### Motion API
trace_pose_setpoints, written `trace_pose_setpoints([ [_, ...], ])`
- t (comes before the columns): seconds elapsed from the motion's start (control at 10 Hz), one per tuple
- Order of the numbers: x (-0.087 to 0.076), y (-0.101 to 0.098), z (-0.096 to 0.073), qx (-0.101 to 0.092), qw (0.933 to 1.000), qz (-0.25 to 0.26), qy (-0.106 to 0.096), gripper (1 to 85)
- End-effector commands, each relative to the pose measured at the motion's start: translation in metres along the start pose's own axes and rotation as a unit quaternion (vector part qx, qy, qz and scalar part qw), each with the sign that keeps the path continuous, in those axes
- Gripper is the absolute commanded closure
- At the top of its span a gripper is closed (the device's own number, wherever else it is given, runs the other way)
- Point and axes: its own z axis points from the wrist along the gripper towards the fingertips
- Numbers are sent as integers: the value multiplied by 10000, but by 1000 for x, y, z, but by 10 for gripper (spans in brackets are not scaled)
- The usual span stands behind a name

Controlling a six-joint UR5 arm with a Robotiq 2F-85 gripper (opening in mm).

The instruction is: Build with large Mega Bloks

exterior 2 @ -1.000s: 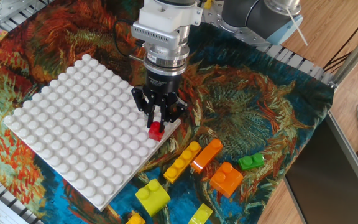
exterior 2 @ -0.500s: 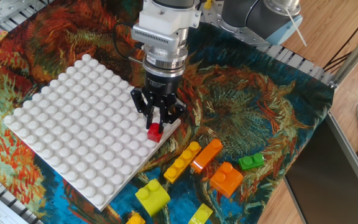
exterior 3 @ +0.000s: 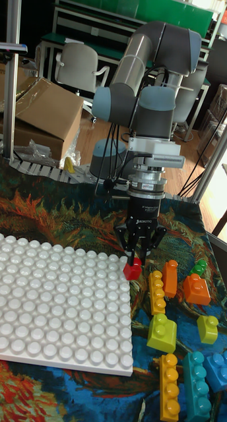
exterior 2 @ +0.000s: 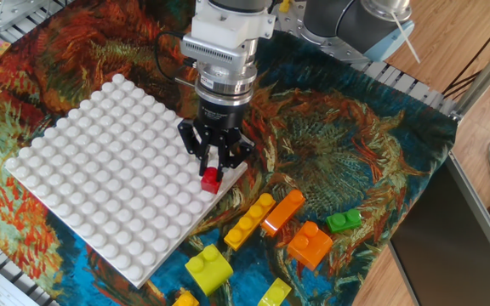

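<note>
Black two-finger claw (exterior 2: 212,170) clamped on a small red one-stud plastic brick (exterior 2: 210,178) at the white studded baseplate's (exterior 2: 100,170) right edge, yellow four-stud bar (exterior 2: 249,221), orange bar (exterior 2: 282,212), green brick (exterior 2: 343,221) lying nearby on the patterned cloth (exterior 2: 347,136).

— Surface covering?
— A patterned cloth (exterior 2: 347,144) in orange, teal and dark tones spreads over the table; a white studded baseplate (exterior 2: 100,178) lies flat on its left part.

— Surroundings?
— In the tall fixed view, a cardboard box (exterior 3: 37,112) stands at the left behind the table, and grey chairs (exterior 3: 77,66) sit farther back on a wooden floor (exterior 3: 103,132)
</note>
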Motion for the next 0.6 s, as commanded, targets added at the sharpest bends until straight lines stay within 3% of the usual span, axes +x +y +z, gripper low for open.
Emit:
trace_pose_setpoints([
  [0.0,1,0,-1,-21,10000,36,34,843],
  [0.2,2,7,-1,-170,9998,84,55,843],
  [0.5,1,6,-1,-151,9999,12,21,843],
])
